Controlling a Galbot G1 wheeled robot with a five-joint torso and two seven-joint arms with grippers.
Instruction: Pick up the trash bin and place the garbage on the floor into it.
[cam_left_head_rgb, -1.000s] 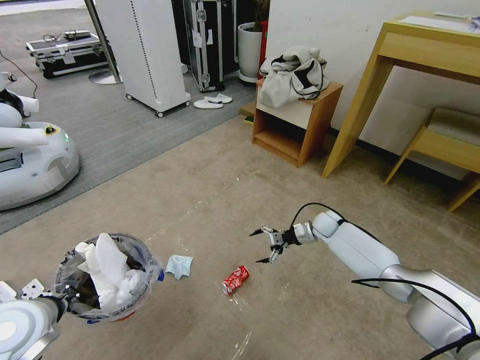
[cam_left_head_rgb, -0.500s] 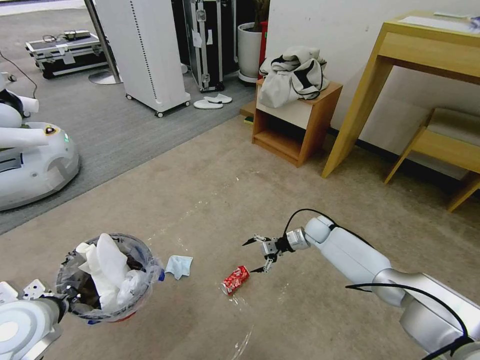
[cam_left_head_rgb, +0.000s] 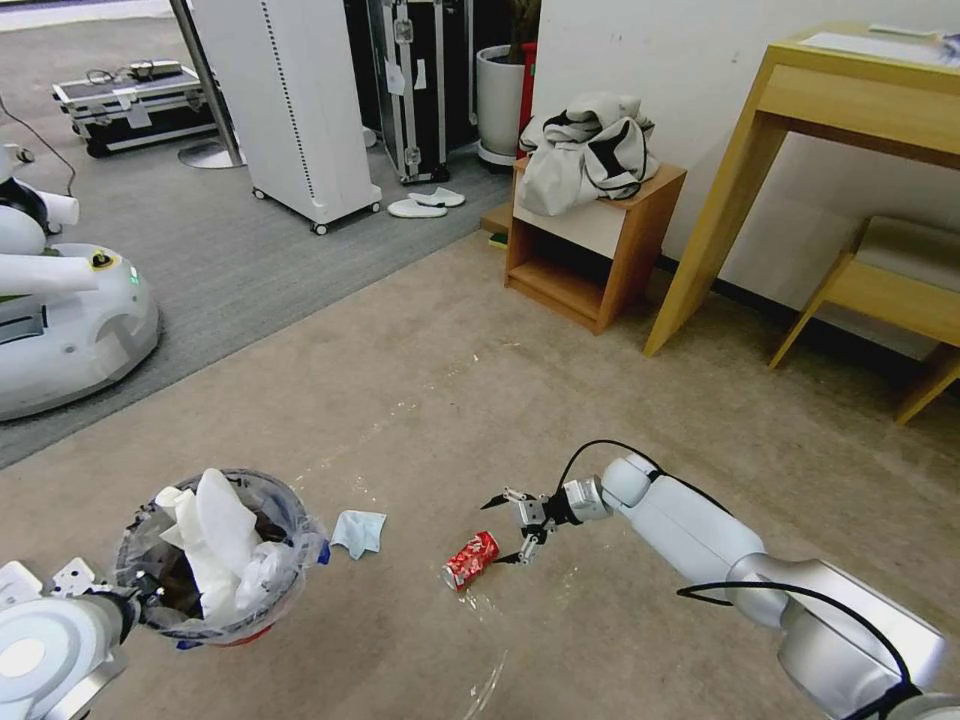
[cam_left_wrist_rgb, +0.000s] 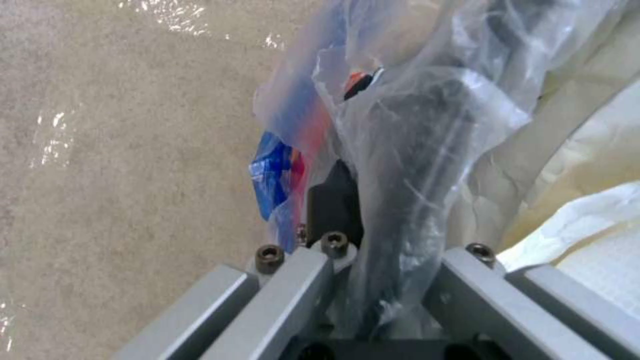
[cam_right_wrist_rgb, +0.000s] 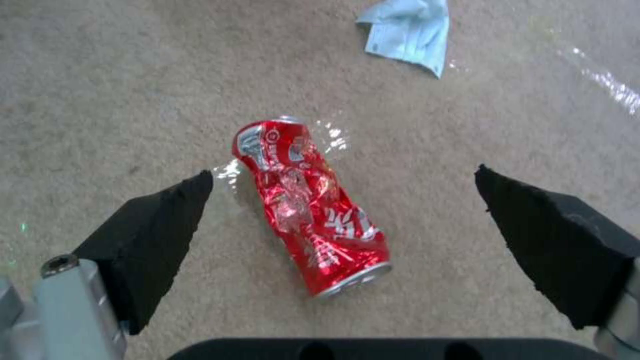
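We found the red soda can (cam_right_wrist_rgb: 308, 205) lying on its side on the carpet (cam_left_head_rgb: 420, 380) (dented), long axis diagonal between the right gripper (cam_left_head_rgb: 508, 528)'s spread fingers. The left gripper (cam_left_wrist_rgb: 373, 280) pinched the trash bin (cam_left_head_rgb: 215, 560)'s bagged rim.

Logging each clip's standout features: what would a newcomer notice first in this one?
The right gripper hangs open just above a crushed red soda can lying on the beige floor, its fingers on either side. At lower left, the left gripper is shut on the rim of the trash bin, stuffed with white papers.
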